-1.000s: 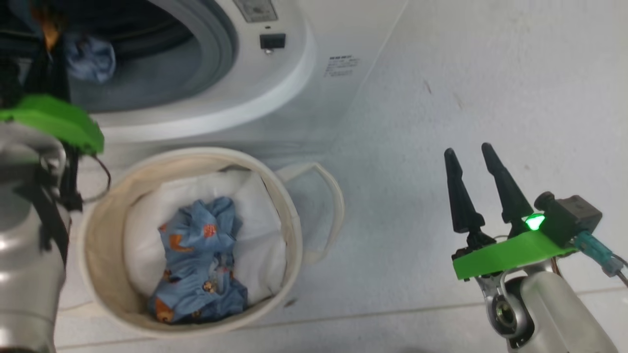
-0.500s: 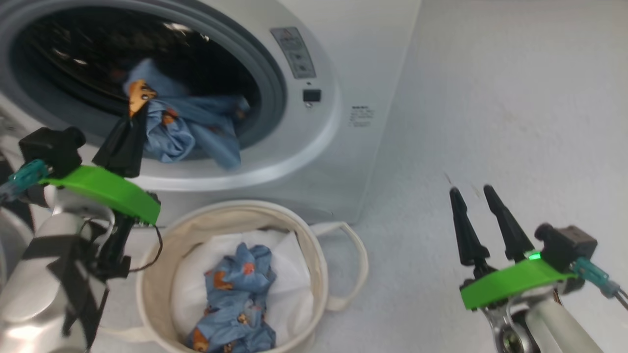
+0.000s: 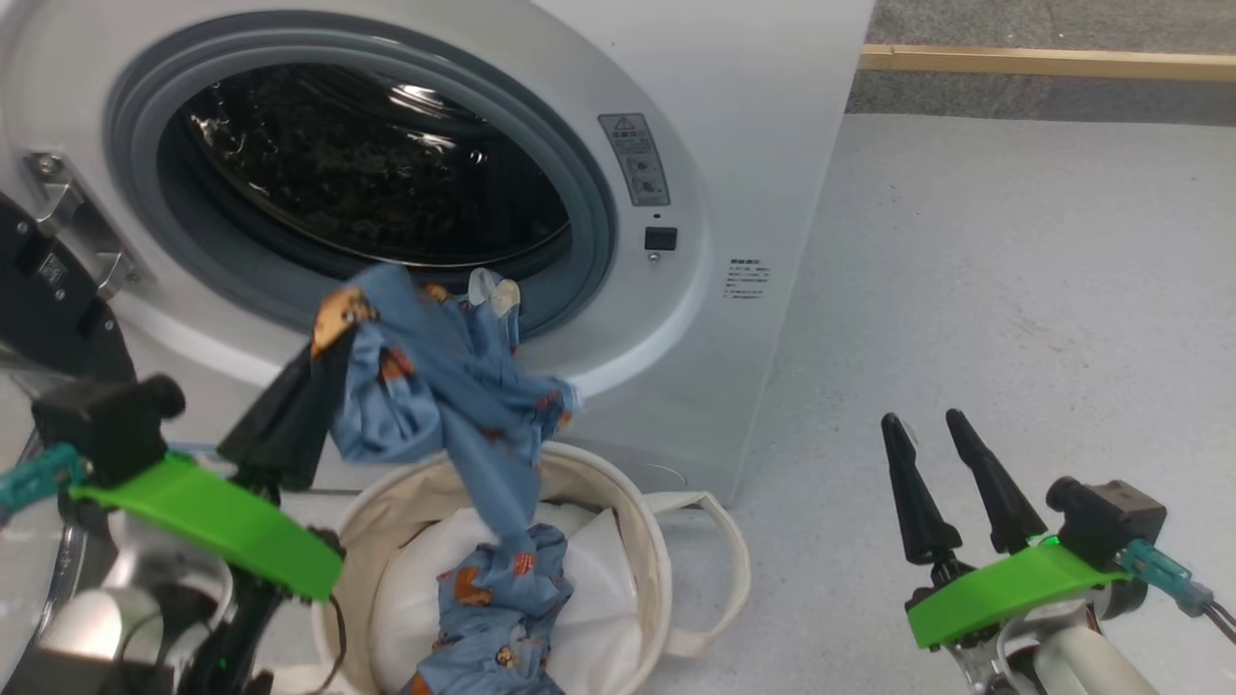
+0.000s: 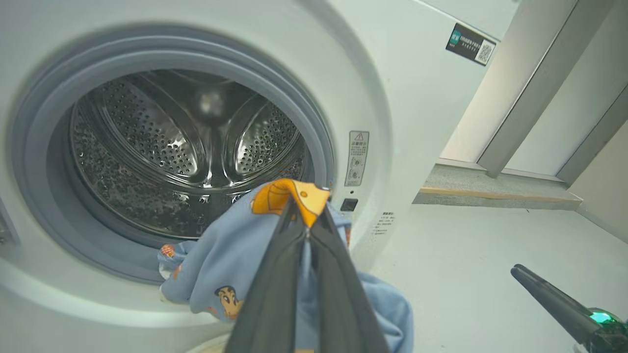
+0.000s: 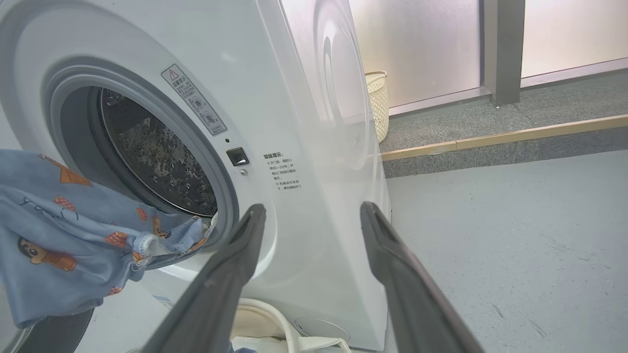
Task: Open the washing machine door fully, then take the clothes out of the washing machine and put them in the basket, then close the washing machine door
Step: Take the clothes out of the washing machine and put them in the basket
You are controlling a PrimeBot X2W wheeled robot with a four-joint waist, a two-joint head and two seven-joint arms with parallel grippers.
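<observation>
The left gripper [image 3: 321,359], jaws pinched tight on an orange-printed fold of the clothes [image 3: 435,386], holds them just outside the washing machine [image 3: 772,145] mouth. The cloth stretches sideways toward the drum's lip, its tail hanging above the second garment [image 3: 492,603] inside the basket [image 3: 660,541]. The right gripper [image 3: 922,423], fingers parted and empty, points forward over bare floor [image 3: 1014,290], well clear on the machine's right.

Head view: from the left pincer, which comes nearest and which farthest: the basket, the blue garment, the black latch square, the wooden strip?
1. Blue garment, pinched in the left pincer itself.
2. Basket, just below, to its right.
3. Black latch square, on the washing machine front.
4. Wooden strip, far top right.
</observation>
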